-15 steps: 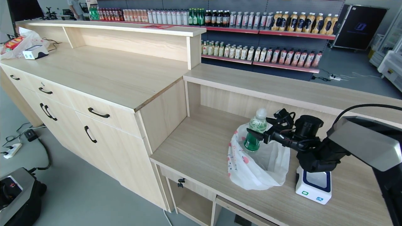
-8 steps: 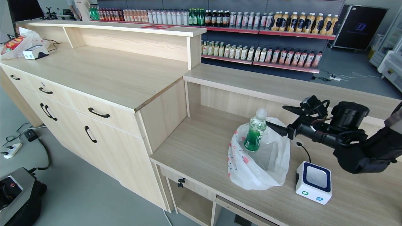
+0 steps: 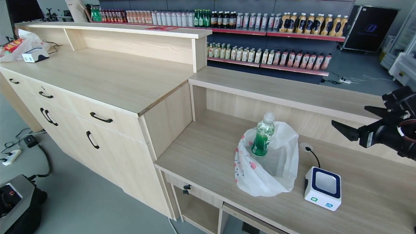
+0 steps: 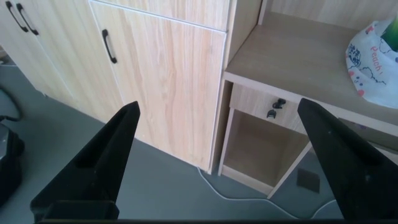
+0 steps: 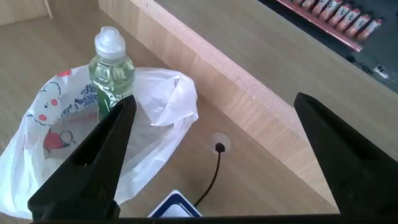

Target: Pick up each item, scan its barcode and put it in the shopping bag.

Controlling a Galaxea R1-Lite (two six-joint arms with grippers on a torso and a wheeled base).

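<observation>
— Head view, left to right: what did you have in front of you?

— On the far left of the upper counter lay a plastic bag with a small white box beside it. Further right, on the lower counter, sat the shopping bag, white with red print and its mouth open. The green bottle stood upright inside it, its white cap above the bag's rim. Just right of the bag was the scanner, window up, with a black cable running from a hole in the counter behind it.

— And your hands?

— My right gripper hung in the air at the far right, well apart from the bag, pointing towards it. Its fingers were spread wide with nothing between them. From its wrist I looked down past the fingers at the bottle and the bag.

— The left one?

— My left gripper was off the counter, over the grey floor in front of a cupboard door. Its fingers were spread wide as well, and empty. A corner of the shopping bag showed beyond them.
</observation>
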